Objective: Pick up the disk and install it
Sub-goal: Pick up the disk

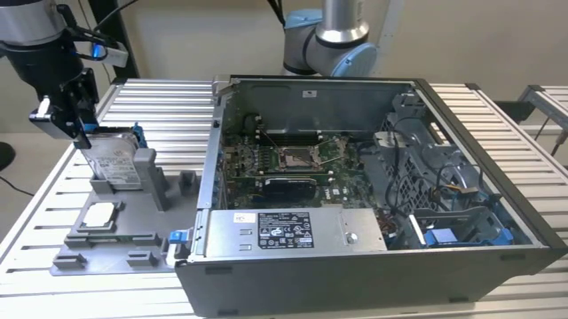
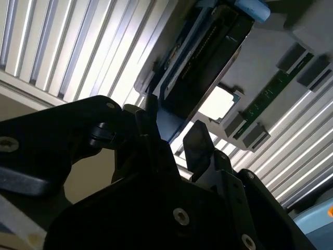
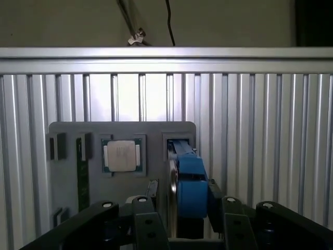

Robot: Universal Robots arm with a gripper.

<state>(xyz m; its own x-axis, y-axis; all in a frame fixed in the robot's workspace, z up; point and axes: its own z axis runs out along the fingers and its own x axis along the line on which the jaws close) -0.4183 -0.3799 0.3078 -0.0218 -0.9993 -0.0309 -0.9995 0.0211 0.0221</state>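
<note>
The disk (image 1: pixel 116 163) stands on edge in a slot of the grey holder tray (image 1: pixel 133 232), left of the open computer case in the exterior view; its white label and blue frame show. My gripper (image 1: pixel 84 136) hangs right at the disk's top edge. In the first wrist view the disk's blue frame (image 3: pixel 190 177) lies between the two black fingers of the gripper (image 3: pixel 183 188), which straddle it with a small gap on one side. The second wrist view has the disk (image 2: pixel 208 57) just beyond the open gripper (image 2: pixel 174 130).
A square silver processor chip (image 1: pixel 100 214) and a green memory stick (image 3: pixel 81 177) lie on the same tray. The open computer case (image 1: pixel 373 199) fills the table's middle, with a grey power supply box (image 1: pixel 284 229) and a blue-trimmed bay (image 1: pixel 443 236) at its right.
</note>
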